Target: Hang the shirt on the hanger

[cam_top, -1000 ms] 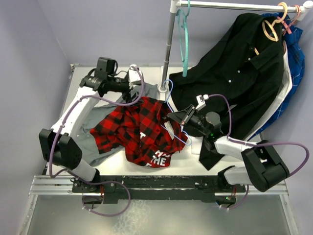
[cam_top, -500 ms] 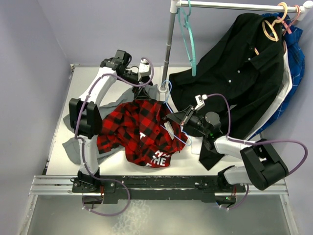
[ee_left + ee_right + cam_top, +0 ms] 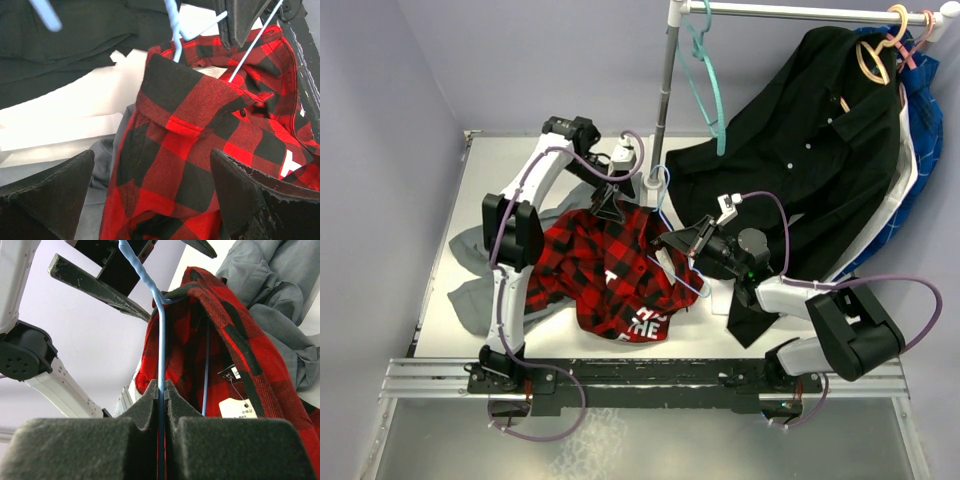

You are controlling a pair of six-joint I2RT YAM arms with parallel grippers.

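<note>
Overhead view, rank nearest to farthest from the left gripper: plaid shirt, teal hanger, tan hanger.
1. Plaid shirt, right at the left gripper
2. Teal hanger, left end of the rail
3. Tan hanger, rail's far right

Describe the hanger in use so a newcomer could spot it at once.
From the rack pole, look down to the red plaid shirt on the table. The hanger is the thin pale blue one in its collar, pinched by the right hand; the teal hanger and tan hanger hang on the rail.
</note>
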